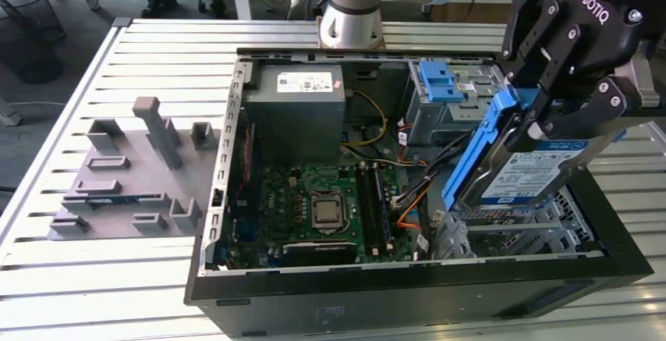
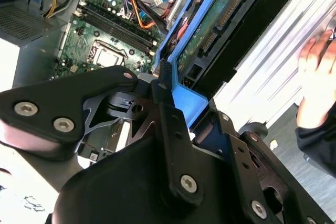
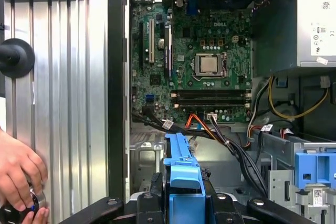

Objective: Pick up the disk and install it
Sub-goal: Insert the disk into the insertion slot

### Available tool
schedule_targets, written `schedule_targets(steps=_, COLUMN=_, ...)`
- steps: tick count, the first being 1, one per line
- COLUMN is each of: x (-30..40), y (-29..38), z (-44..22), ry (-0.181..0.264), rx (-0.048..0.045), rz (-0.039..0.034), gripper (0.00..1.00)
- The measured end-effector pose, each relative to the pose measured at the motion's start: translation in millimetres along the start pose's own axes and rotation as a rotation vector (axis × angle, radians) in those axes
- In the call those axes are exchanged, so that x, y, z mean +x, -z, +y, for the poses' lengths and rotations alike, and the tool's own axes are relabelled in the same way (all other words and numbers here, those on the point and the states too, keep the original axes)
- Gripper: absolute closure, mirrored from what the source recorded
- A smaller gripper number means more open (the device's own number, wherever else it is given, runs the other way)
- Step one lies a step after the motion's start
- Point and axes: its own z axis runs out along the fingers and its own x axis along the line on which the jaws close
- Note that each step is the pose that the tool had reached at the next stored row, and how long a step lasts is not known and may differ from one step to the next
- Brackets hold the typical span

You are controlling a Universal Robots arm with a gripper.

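Observation:
The disk (image 1: 533, 175), a silver drive with a white-and-blue label in a bright blue bracket, hangs tilted on its edge above the metal drive cage (image 1: 541, 236) on the exterior view's right side of the open computer case (image 1: 416, 282). My black gripper (image 1: 570, 122) is shut on the disk's upper end. In the second wrist view, the disk's green circuit-board underside (image 2: 220, 19) faces the camera and the gripper (image 2: 176, 103) clamps the blue frame. In the first wrist view, the disk's blue bracket (image 3: 182, 174) sits between the gripper's fingers (image 3: 152, 203).
Inside the case lie the motherboard (image 1: 317, 200), a grey power supply (image 1: 296, 111), a blue latch piece (image 1: 437, 83) and loose cables (image 3: 231, 140). A grey fixture (image 1: 136, 177) stands on the slatted table at the exterior view's left. A person's hand (image 3: 18, 174) rests beside the case.

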Motion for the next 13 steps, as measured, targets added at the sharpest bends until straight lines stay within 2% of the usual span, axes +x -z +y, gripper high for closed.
schedule_targets(steps=13, x=-0.3, y=-4.0, z=-9.4, ry=0.005, rx=0.0000, rz=0.0000, gripper=0.64)
